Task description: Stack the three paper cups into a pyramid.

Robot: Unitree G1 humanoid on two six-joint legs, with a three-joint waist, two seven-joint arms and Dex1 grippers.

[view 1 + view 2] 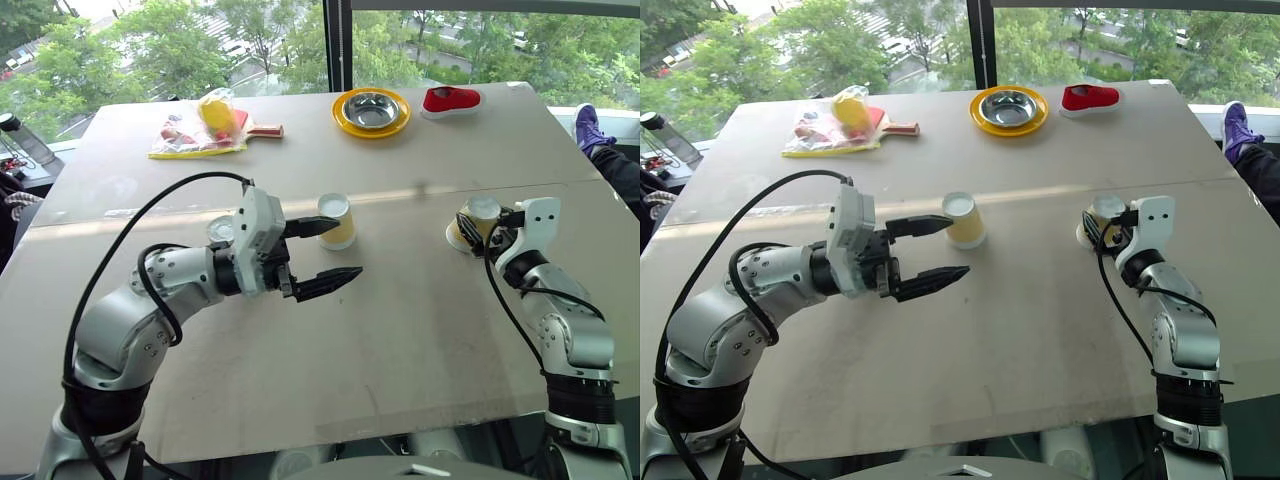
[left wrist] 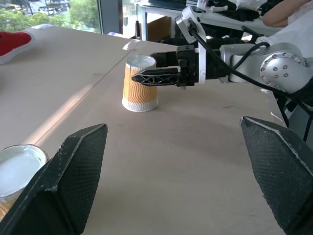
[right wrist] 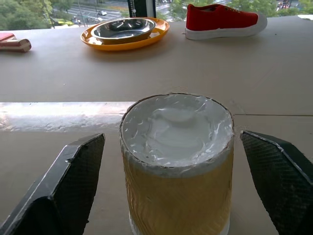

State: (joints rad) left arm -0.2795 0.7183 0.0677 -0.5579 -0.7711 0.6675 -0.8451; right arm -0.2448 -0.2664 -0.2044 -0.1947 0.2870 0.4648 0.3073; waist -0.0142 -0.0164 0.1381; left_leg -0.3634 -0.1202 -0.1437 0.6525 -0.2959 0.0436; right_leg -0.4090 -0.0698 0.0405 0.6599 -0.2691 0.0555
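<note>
Three pale yellow paper cups stand upside down on the tan table [image 1: 400,330]. The middle cup [image 1: 337,222] sits just beyond the upper finger of my left gripper [image 1: 349,247], which is level, pointing right, wide open and empty. The right cup [image 1: 483,210] stands between the fingers [image 3: 73,176] of my right gripper [image 3: 172,141]. That gripper is open around it, with a small gap on each side. The white top of the third cup [image 1: 219,230] peeks out behind my left wrist.
At the far edge lie a yellow-rimmed steel dish [image 1: 371,111], a red shoe [image 1: 451,99] and a plastic bag of yellow items beside a paddle [image 1: 205,125]. A person's purple shoe [image 1: 590,128] shows past the table's right edge.
</note>
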